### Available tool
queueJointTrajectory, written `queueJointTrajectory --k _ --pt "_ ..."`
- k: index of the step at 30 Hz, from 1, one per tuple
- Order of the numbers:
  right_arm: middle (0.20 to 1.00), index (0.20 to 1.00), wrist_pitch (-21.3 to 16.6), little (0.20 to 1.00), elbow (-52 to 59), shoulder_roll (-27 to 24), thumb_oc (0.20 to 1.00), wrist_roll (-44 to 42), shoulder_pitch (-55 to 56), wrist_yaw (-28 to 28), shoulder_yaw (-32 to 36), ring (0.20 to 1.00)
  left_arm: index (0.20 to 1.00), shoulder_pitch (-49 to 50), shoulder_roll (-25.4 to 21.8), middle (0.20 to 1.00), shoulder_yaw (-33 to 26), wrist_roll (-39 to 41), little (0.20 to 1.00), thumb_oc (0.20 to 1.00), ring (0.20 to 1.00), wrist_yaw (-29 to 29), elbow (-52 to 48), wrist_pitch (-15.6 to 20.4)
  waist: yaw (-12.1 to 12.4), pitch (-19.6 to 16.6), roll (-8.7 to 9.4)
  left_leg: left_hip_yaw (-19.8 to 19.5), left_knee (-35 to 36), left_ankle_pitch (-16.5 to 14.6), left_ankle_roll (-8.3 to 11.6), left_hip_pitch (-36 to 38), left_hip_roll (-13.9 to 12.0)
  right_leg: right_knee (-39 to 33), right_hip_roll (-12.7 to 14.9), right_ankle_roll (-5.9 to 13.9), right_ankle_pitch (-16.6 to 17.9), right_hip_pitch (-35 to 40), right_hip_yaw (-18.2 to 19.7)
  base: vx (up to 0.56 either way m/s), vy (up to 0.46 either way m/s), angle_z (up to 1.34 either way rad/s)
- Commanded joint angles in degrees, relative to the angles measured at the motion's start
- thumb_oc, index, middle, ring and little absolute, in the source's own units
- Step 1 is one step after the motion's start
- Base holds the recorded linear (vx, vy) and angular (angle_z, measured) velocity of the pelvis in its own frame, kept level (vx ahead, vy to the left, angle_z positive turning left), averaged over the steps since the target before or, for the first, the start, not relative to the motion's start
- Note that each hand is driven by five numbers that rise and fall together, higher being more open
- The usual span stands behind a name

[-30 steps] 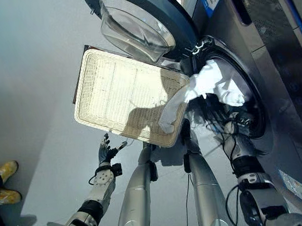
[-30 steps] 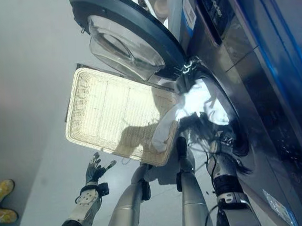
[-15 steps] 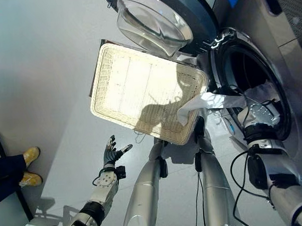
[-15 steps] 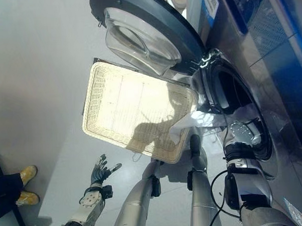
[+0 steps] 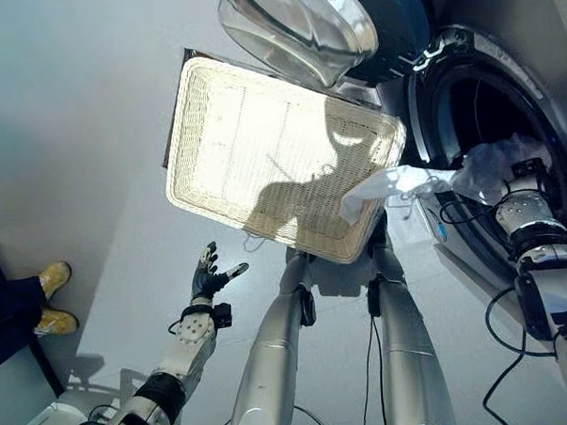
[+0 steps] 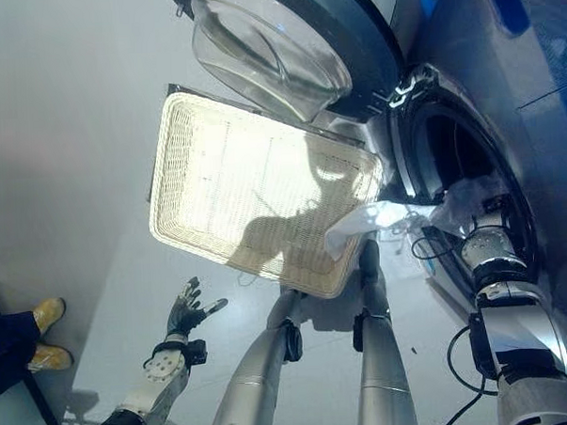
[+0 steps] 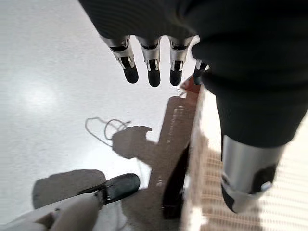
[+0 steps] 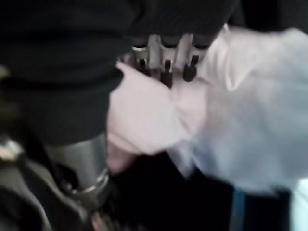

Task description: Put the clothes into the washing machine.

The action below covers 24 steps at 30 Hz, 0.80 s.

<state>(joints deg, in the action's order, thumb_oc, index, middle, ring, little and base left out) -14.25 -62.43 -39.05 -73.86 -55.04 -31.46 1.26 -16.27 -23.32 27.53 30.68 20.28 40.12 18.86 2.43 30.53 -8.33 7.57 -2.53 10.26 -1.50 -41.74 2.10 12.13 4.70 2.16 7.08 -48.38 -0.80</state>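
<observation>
Right hand (image 8: 159,57) is at the washing machine (image 5: 542,88) drum opening, about 3 o'clock in the head views, fingers (image 8: 165,77) curled into a white garment (image 5: 493,170). Bulk of that cloth sits bunched just inside the drum mouth; one strip (image 5: 386,184) trails out toward 9 o'clock and drapes over the near corner of the wicker basket (image 5: 262,148). Basket lies on a dark brown stand beside the machine, under the open round door (image 5: 299,28). Left hand (image 5: 209,277) hovers over the floor at roughly 7 o'clock, fingers spread, holding nothing, apart from the basket edge. A person's yellow shoes (image 5: 52,298) show at 9 o'clock.
</observation>
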Motion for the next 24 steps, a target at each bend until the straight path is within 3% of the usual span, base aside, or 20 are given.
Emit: queueJointTrajectory --k 1,2,4,6,7,8,11,15,16,18,19,24 --pt "1.000 1.000 -2.68 1.000 6.33 -6.05 1.000 -15.73 3.35 19.03 -0.87 1.000 1.000 1.41 -0.27 1.000 -1.47 0.72 1.000 1.000 1.000 0.23 1.40 2.06 -1.11 -0.74 -1.47 -3.64 -5.20 -3.33 2.23 -0.84 2.02 2.36 -1.89 1.11 -1.69 1.89 -6.44 -0.01 0.046 -0.03" --pt "1.000 1.000 -6.41 1.000 9.79 -4.23 1.000 -25.23 4.36 27.19 1.12 1.000 1.000 1.85 0.25 1.000 -1.76 0.72 1.000 1.000 1.000 0.30 1.83 2.58 -1.44 -0.74 -1.50 -3.48 -4.92 -3.38 2.30 -0.49 1.95 2.37 -2.07 1.12 -1.80 2.07 -6.23 0.00 0.043 -0.02" --pt "1.000 1.000 -9.19 1.000 12.92 -1.95 1.000 -37.84 5.80 37.20 4.09 1.000 1.000 2.32 0.88 1.000 -2.19 0.47 1.000 1.000 1.000 0.09 2.77 3.48 -1.74 -0.74 -1.51 -3.46 -4.69 -3.50 2.38 -0.13 1.96 2.47 -2.23 1.25 -1.97 2.21 -5.96 0.00 0.054 -0.04" --pt "1.000 1.000 -14.35 1.000 25.60 7.23 1.000 -39.14 9.29 49.92 11.51 1.000 1.000 2.68 2.29 1.000 -2.66 -0.06 1.000 1.000 1.000 0.45 3.59 4.04 -2.48 -0.74 -1.77 -3.25 -3.93 -3.64 2.33 0.67 1.91 2.39 -2.46 1.65 -2.16 2.57 -5.18 -0.01 0.080 -0.03" --pt "1.000 1.000 -14.95 1.000 27.27 8.29 1.000 -39.14 9.44 50.74 11.89 1.000 1.000 2.37 2.32 1.000 -2.81 -0.17 1.000 1.000 1.000 0.48 3.54 3.89 -2.53 -0.74 -1.79 -3.13 -3.89 -3.19 2.31 0.19 1.89 2.21 -2.46 1.61 -1.62 2.11 -5.12 -0.04 0.079 -0.05" --pt "1.000 1.000 -15.87 1.000 33.24 12.56 1.000 -39.14 10.49 53.66 12.85 1.000 1.000 2.04 2.65 1.000 -3.07 -0.36 1.000 1.000 1.000 0.53 3.16 3.03 -2.83 -0.74 -2.12 -2.87 -3.54 -3.20 2.33 0.59 1.93 2.05 -2.53 1.72 -1.60 2.17 -4.64 -0.05 0.053 -0.05" --pt "1.000 1.000 -16.35 1.000 40.71 17.50 1.000 -39.14 13.04 56.09 11.75 1.000 1.000 1.99 3.31 1.000 -4.13 -0.27 1.000 1.000 1.000 0.83 2.47 2.16 -3.46 -0.74 -2.22 -2.41 -2.92 -2.90 2.33 0.78 1.86 1.38 -2.56 1.89 -1.12 2.00 -3.88 -0.03 0.102 -0.08" --pt "1.000 1.000 -18.98 1.000 40.83 18.45 1.000 -39.14 17.43 55.62 8.12 1.000 1.000 2.69 3.73 1.000 -4.72 0.03 1.000 1.000 1.000 0.53 2.59 2.72 -4.27 -0.74 -1.83 -1.88 -2.11 -2.55 2.40 1.48 1.82 -0.15 -2.37 2.08 -0.15 2.62 -3.44 -0.03 0.065 -0.09" --pt "1.000 1.000 -19.46 1.000 39.85 19.28 1.000 -33.27 19.69 52.80 5.98 1.000 1.000 2.86 4.31 1.000 -4.91 -0.13 1.000 1.000 1.000 0.55 2.85 3.06 -4.65 -0.74 -1.73 -1.48 -1.75 -2.25 2.46 1.68 1.71 -0.88 -2.33 2.06 0.32 2.88 -3.21 -0.03 0.072 -0.04" --pt "1.000 1.000 -19.56 1.000 39.37 19.82 1.000 -30.55 20.83 51.48 5.14 1.000 1.000 3.09 4.49 1.000 -4.82 -0.16 1.000 1.000 1.000 0.58 3.01 3.25 -4.76 -0.74 -1.69 -1.42 -1.58 -2.53 2.51 2.21 1.68 -0.98 -2.34 2.12 0.02 3.35 -3.15 -0.01 0.052 -0.04" --pt "1.000 1.000 -20.39 1.000 37.19 20.39 1.000 -22.38 22.87 48.32 2.73 1.000 1.000 3.18 5.11 1.000 -5.05 -0.41 1.000 1.000 1.000 0.70 3.45 3.97 -4.93 -0.74 -1.53 -1.06 -1.22 -2.20 2.56 2.31 1.63 -1.61 -2.32 2.08 0.50 3.49 -3.02 -0.02 0.057 -0.05" --pt "1.000 1.000 -20.18 1.000 31.44 22.28 1.000 -13.50 27.92 46.80 -3.41 1.000 1.000 2.81 6.37 1.000 -5.17 -0.87 1.000 1.000 1.000 1.05 4.91 5.09 -5.40 -0.74 -1.21 -0.44 -0.31 -1.37 2.82 2.38 1.59 -2.71 -2.20 1.89 1.14 3.75 -2.74 -0.04 0.041 -0.06"
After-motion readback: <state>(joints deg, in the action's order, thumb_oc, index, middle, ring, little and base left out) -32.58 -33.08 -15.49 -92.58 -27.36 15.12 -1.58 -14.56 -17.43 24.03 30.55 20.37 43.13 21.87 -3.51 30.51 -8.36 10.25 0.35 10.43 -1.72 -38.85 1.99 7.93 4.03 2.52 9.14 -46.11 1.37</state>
